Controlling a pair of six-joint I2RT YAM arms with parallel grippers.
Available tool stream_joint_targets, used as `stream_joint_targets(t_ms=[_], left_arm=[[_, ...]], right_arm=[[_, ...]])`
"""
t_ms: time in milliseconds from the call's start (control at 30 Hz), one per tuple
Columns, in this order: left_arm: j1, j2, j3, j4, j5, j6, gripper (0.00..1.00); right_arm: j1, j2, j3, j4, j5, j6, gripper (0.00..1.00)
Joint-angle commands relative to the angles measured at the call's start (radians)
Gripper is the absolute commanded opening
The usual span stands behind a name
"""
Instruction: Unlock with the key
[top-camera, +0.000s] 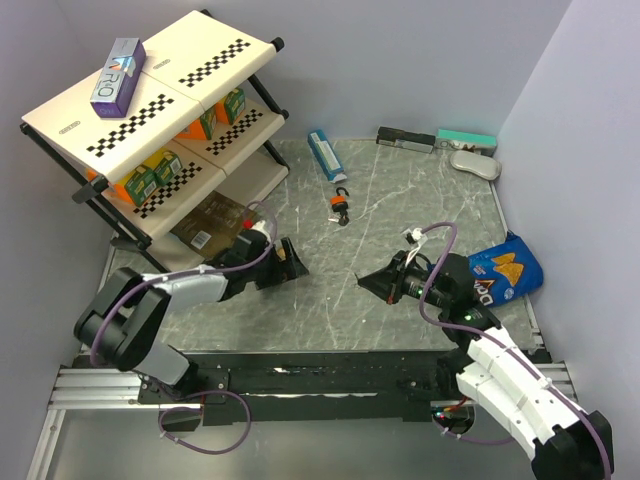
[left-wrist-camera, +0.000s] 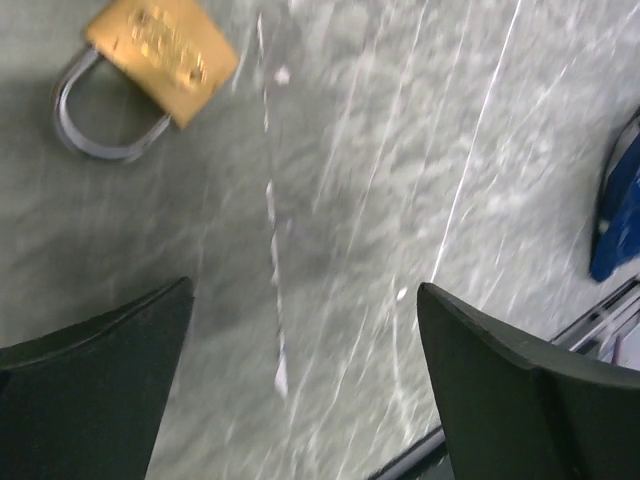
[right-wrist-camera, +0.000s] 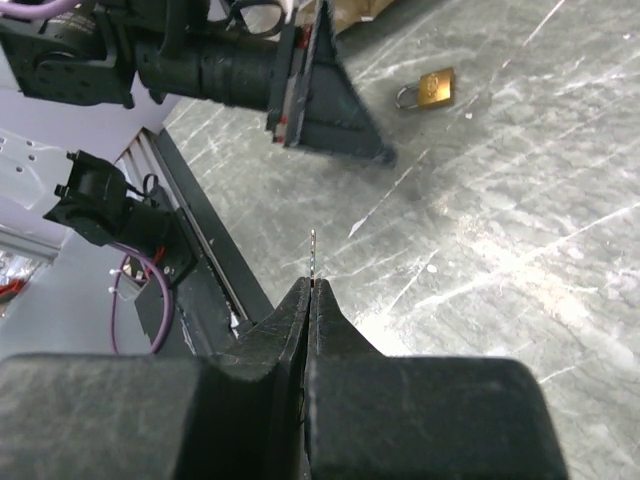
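Only a thin metal tip (right-wrist-camera: 313, 250) shows above the right jaws; the rest is hidden.

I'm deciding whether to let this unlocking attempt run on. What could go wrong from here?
1. The brass padlock lies loose on the table. The left gripper is open and off it, so a pushed key may just slide it.
2. The right gripper is shut on a thin metal blade, probably the key, with only a sliver showing. It could twist or slip.
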Motion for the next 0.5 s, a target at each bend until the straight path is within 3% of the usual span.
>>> stream_joint_targets(t_ms=[0,467], left_arm=[[0.001,0.076,0.037,0.07,-0.067,-0.048,0.99],[0.001,0.153,0.162,-0.129,-0.383,0.105,0.99]], right_arm=[[-0.006,-0.023,-0.004,0.03,0.006,-0.004,0.0],[-0.012,-0.04,-0.017,0.021,0.019,-0.004,0.0]])
